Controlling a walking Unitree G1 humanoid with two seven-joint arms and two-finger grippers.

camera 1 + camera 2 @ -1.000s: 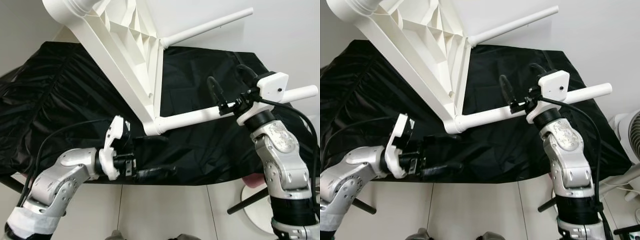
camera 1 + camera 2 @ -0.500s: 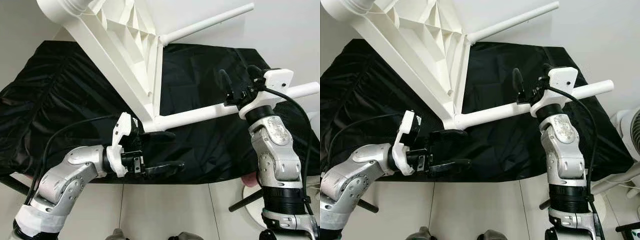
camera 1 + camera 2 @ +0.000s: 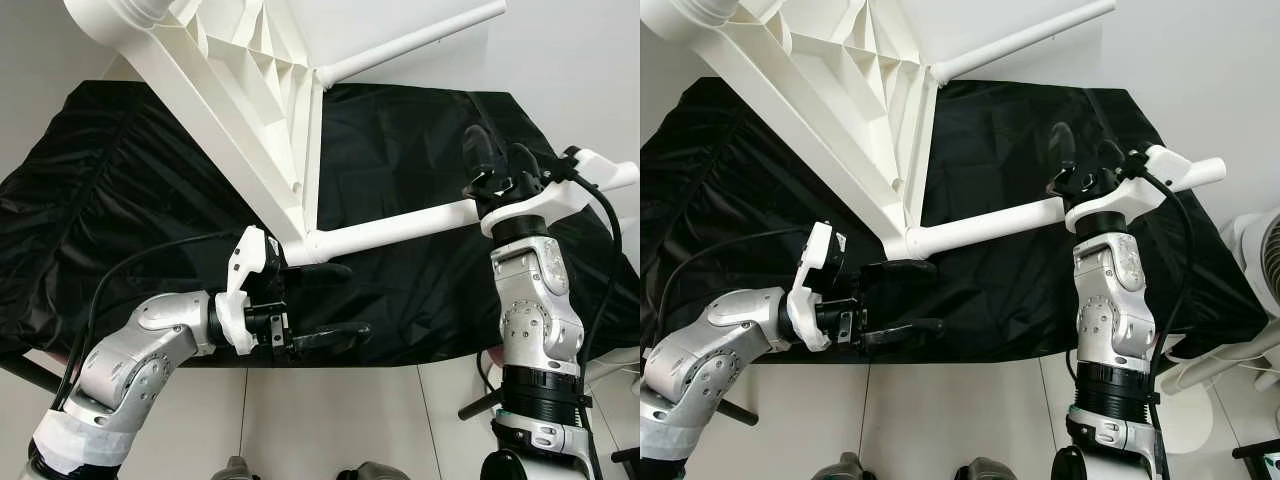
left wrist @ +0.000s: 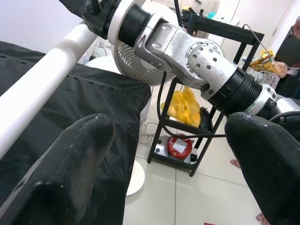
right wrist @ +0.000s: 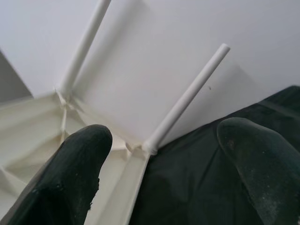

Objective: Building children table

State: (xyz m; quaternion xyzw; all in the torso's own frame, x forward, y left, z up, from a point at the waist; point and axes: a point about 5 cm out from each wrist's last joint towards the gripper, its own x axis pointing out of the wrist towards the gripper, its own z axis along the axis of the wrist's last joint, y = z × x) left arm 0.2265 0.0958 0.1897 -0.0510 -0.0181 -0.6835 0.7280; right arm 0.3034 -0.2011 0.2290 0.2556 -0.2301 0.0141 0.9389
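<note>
Overhead, the white children's table [image 3: 240, 110] is tipped on its side above a black cloth [image 3: 130, 220] that drapes the counter, its ribbed underside facing the camera and its upper corner cut off by the frame edge. One white leg [image 3: 400, 222] runs from the lower corner socket out toward the robot's right; another leg [image 3: 410, 42] slants up from the far corner toward the white wall [image 3: 580, 60].

The right pincer [image 3: 495, 165] is at the outer part of the lower leg, its two black fingers pointing up and standing apart — in the right wrist view the pads [image 5: 75, 173] are well separated with nothing between them, and the table's underside and far legs lie beyond. The leg passes just below the wrist, against the white wrist housing; whether the fingers touch it is hard to tell.

The left pincer [image 3: 325, 300] sits just below the table's lower corner, fingers spread wide and holding nothing. Its upper finger lies just under the socket end of the leg, the lower one near the counter's front edge. In the left wrist view the fingertips [image 4: 79, 154] frame the leg, the right arm [image 4: 197, 61], a black shelf rack [image 4: 206, 93] and a white fan [image 4: 131, 61] behind — the rack holds a yellow plastic bag and a round red container.
</note>
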